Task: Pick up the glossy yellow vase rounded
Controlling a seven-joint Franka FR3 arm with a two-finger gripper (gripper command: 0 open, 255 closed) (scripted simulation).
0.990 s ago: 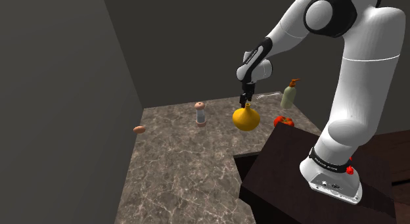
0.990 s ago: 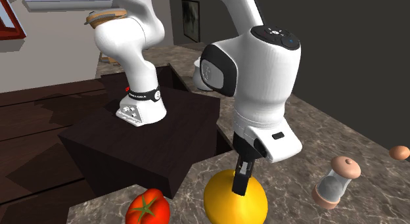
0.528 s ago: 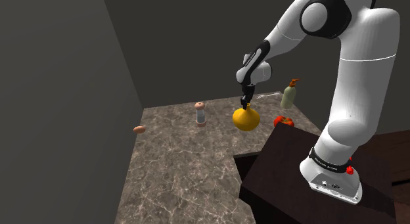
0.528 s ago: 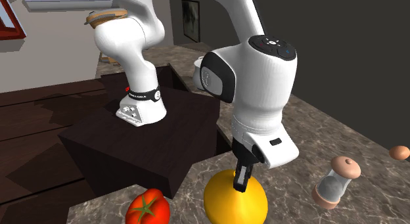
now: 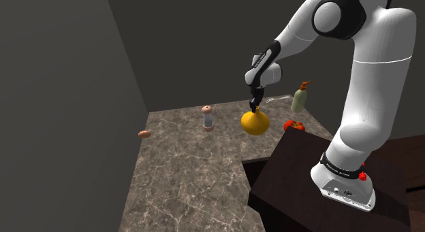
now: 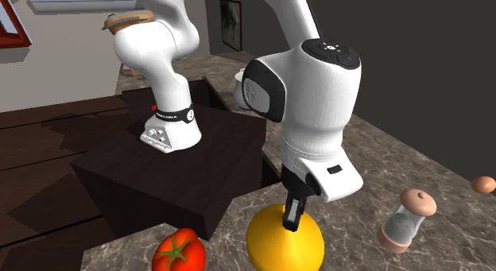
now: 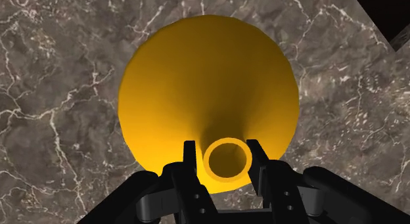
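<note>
A glossy yellow vase [image 5: 255,122] with a round body and a narrow neck stands on the brown marble counter [image 5: 191,176], beside the dark stand. My black gripper [image 5: 256,106] comes straight down onto it and is shut on the neck. In the wrist view the two fingers clasp the neck's ring on either side, with the gripper [image 7: 225,157] above the vase [image 7: 210,85]. The second exterior view shows a finger of the gripper [image 6: 292,222] against the top of the vase [image 6: 284,244]. I cannot tell whether the vase's base touches the counter.
A red tomato [image 5: 294,125] lies close to the vase by the stand [image 5: 320,190]. A pepper mill [image 5: 208,118] stands beyond it, and a small brown oval thing [image 5: 144,134] lies at the counter's far edge by the grey wall. A soap bottle [image 5: 299,98] stands behind the tomato.
The fingers have closed on the vase's neck. The hand has shifted slightly above the vase, and the vase has stayed in about the same place.
</note>
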